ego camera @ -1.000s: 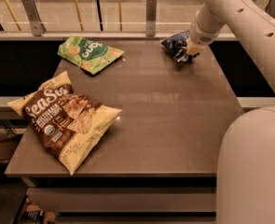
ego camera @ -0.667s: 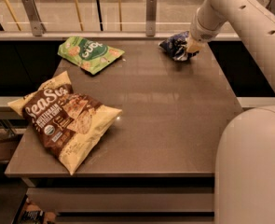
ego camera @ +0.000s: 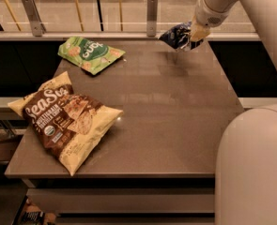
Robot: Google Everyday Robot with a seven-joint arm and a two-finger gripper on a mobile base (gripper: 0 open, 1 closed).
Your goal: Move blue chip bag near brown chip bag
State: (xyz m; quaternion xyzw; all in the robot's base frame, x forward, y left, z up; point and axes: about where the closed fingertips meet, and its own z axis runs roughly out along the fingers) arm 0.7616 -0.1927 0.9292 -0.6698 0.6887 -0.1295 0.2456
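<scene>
At the far edge of the table [ego camera: 175, 111], toward 1 o'clock, my gripper [ego camera: 195, 35] pinches the right-hand edge of the blue chip bag [ego camera: 176, 34]. The fingers are pressed together on the crumpled foil, and the bag appears to hang just clear of the surface. The brown chip bag [ego camera: 63, 118] lies flat at 8 o'clock, well apart from it, with one corner overhanging the left edge. A green bag [ego camera: 91, 54] rests at 11 o'clock.

As I judge it, the carry across the table is still ahead, and the grip is my main worry. I hold only a thin fold of slick foil, so a quick swing toward 8 o'clock could let the bag slip free and drop short. A path drifting toward 11 o'clock might brush the green bag. Coming down too close could also nudge the brown chip bag further over the edge it already overhangs.
</scene>
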